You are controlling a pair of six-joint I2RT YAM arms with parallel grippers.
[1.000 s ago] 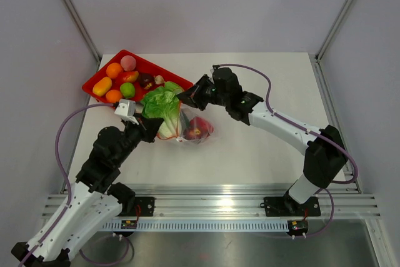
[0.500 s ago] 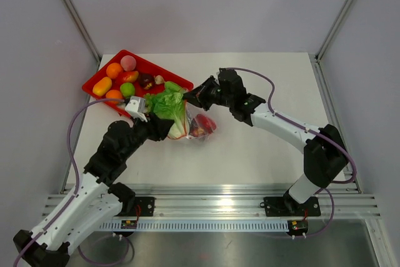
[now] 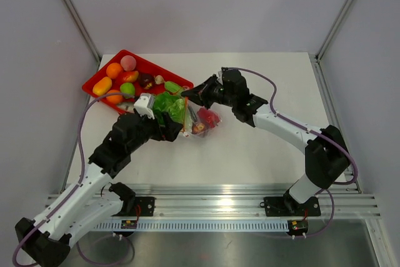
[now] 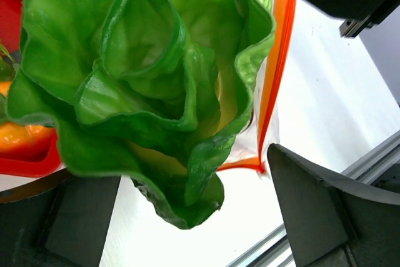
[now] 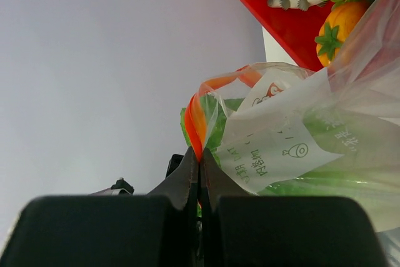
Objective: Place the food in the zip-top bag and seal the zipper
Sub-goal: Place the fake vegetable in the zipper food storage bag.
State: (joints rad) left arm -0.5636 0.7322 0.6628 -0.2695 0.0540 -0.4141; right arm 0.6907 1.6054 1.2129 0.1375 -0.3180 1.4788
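While spread around leafy green cabbage (image 4: 144,73) with left gripper (image 4: 181,179), pinching orange-red zipper strip (image 5: 195,123) of clear crinkly bag (image 5: 281,148) in right gripper (image 5: 199,161), mid-frame.

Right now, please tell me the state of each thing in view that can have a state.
cabbage, partly inside the bag, not gripped.
zip-top bag, mouth open.
zipper, unsealed, pinched at one spot.
red fruit, inside the bag.
left end effector, open, jaws either side of the cabbage.
right end effector, shut on the zipper.
red tray, holding several foods.

White table (image 3: 250,148), pale grey walls (image 3: 206,4)
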